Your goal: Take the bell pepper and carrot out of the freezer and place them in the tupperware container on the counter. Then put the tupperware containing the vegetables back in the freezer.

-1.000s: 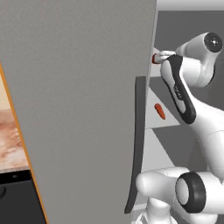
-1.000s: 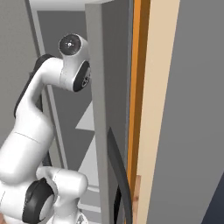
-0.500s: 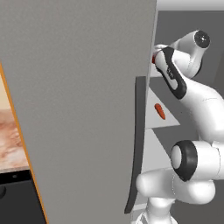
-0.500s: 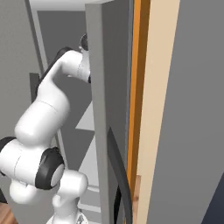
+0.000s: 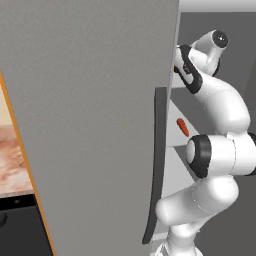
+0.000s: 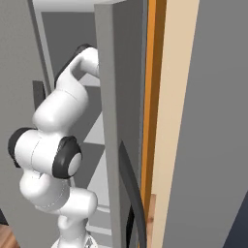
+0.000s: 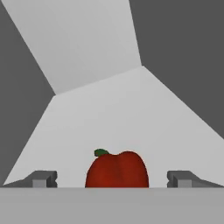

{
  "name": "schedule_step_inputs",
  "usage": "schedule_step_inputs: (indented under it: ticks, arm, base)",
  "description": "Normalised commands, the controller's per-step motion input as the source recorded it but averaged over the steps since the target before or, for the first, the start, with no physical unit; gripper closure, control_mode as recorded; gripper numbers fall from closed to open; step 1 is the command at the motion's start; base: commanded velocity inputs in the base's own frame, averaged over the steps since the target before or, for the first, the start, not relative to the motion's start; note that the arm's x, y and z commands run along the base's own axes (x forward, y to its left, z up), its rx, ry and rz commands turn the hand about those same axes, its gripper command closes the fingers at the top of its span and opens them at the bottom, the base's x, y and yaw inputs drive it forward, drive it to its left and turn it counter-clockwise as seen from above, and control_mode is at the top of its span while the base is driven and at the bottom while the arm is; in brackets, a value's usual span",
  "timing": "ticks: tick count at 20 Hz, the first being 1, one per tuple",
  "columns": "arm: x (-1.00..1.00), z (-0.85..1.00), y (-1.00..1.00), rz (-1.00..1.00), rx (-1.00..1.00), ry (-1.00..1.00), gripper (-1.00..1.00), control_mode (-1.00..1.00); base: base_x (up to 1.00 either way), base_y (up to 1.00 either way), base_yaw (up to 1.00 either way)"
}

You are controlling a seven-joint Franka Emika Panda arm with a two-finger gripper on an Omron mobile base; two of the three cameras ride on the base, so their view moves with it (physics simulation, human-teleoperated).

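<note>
The open freezer door fills the left of the left base view, its long dark handle standing in front of the pale shelves. On a lower shelf lies the small orange-red carrot, just right of the door edge. At far left, a strip of counter shows beyond the door.

The white arm is folded, elbow low, forearm rising and reaching into the upper compartment.

The hand view looks along a pale shelf: the bell pepper sits between the gripper fingers, which stand wide apart; they seem clear of it, though its base is hidden.
</note>
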Motion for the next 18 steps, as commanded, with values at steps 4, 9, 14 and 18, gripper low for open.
schedule_step_inputs:
  ticks: [4,9,14,18]
  arm:
    - [0.34,-0.14,0.00,0.00,0.03,0.07,-1.00,-1.00]
    - [0.16,-0.25,0.00,0.00,0.02,0.09,-1.00,-1.00]
    - [0.12,-0.25,0.00,0.00,0.00,0.06,-1.00,-1.00]
    - [0.29,-0.21,0.00,0.00,0.00,0.05,-1.00,-1.00]
  base:
    - [0.00,0.00,0.00]
    - [0.00,0.00,0.00]
    - [0.00,0.00,0.00]
    - [0.00,0.00,0.00]
